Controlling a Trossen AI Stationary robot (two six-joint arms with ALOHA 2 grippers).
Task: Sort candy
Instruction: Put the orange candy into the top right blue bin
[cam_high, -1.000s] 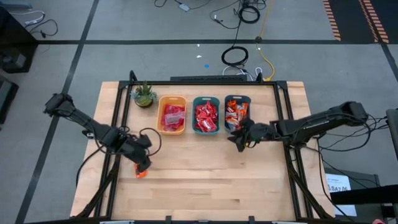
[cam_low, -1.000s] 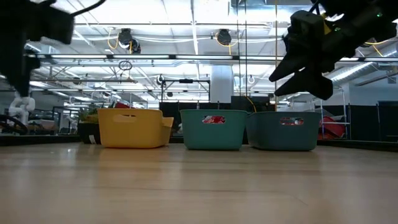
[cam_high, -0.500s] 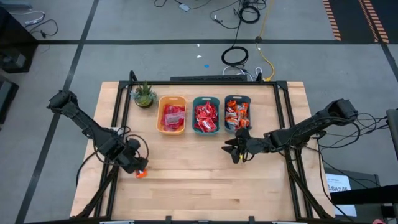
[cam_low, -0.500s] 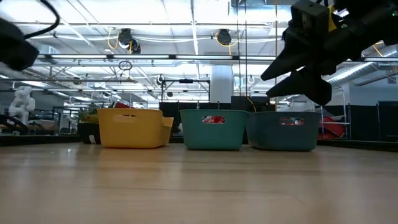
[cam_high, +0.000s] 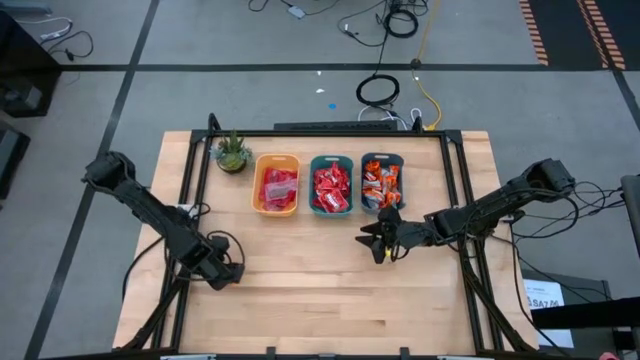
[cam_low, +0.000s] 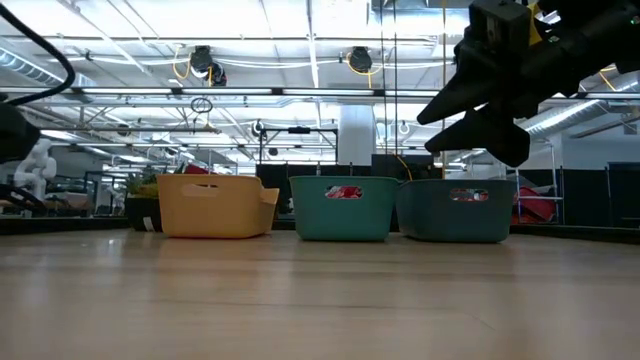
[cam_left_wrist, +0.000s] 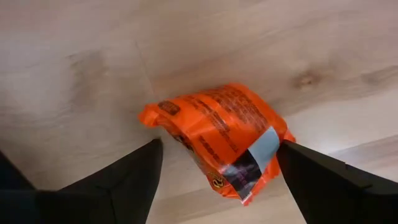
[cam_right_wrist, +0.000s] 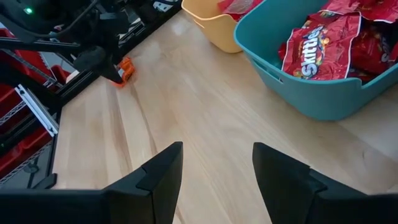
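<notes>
On the bench (cam_high: 330, 290), an orange candy (cam_left_wrist: 217, 140) is straddled by the left gripper's (cam_left_wrist: 217, 177) parted jaws near the left edge; a slip is risked. The right gripper (cam_high: 380, 238) is held open, empty.

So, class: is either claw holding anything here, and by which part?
Nothing is held. The left claw stands open astride the orange candy packet lying on the table; the right claw hangs open and empty.

Three bins (cam_high: 331, 185) hold candy (cam_high: 331, 190); both arms seemingly hover.
</notes>
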